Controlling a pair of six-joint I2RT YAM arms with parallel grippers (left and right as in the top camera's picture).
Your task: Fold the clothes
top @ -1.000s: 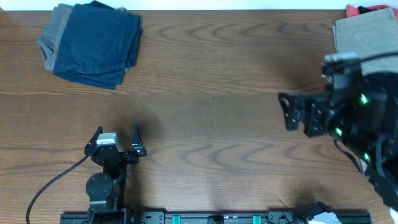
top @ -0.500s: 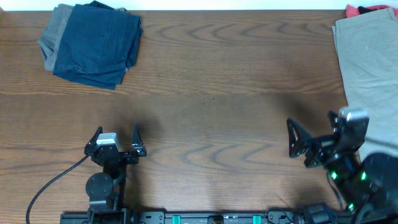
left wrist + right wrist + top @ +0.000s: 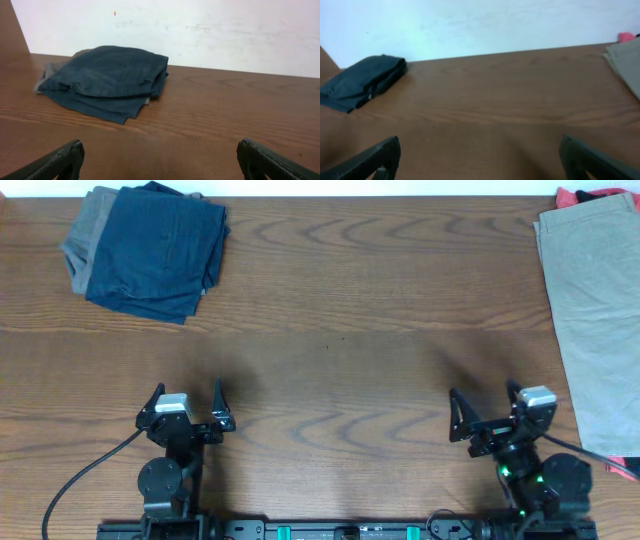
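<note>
Left hand (image 3: 188,392): fingers spread wide, holding nothing, low at the near edge of the tabletop (image 3: 340,310).
Right hand (image 3: 485,402): also spread wide and empty, at the near edge on the other side.
Folded pile: navy shorts (image 3: 160,250) lie folded at the far left corner on top of grey-olive shorts (image 3: 82,235), well apart from both hands.
Next piece, as we judge it: tan shorts (image 3: 595,310), lying flat and unfolded along the right edge, partly cut off by the frame; a red garment (image 3: 590,194) peeks out beyond them.
Key relation: the tan shorts lie to the right of our right hand and ahead of it, their long axis running from near edge to far edge.
Nearer arm: the right; the left is well apart.
</note>
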